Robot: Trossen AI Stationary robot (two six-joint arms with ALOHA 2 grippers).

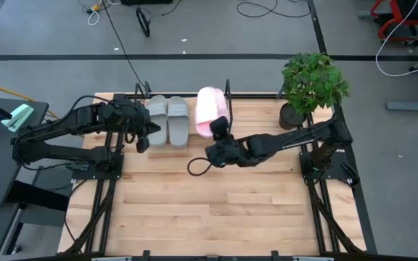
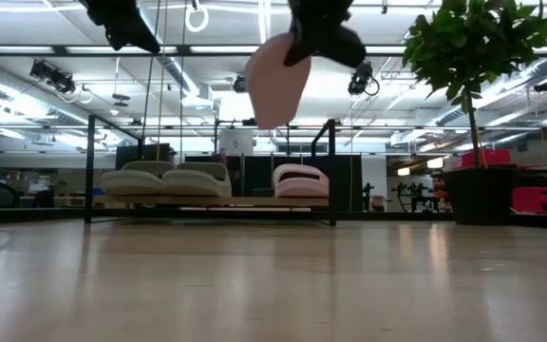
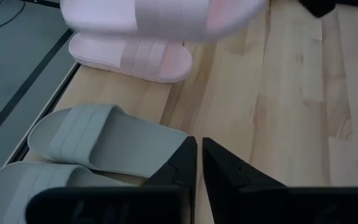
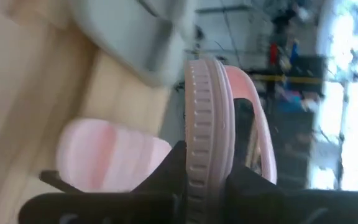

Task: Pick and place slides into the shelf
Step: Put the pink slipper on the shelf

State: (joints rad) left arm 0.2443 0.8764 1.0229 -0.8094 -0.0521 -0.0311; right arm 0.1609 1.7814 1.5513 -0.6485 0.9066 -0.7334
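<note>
You're looking at a pale wooden table point(image 1: 216, 196) standing on a grey floor point(image 1: 383, 181) crossed by dark lines, with loose cables point(image 1: 256, 9) trailing across it. A potted plant point(image 1: 310, 83) sits at the table's far right corner. Across the room you see an open ceiling with ducts point(image 2: 501, 90) and bright strip lights point(image 2: 55, 28).

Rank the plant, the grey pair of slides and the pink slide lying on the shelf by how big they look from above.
1. Plant
2. Grey pair
3. Pink slide on the shelf, partly hidden by the one the right gripper holds.
</note>
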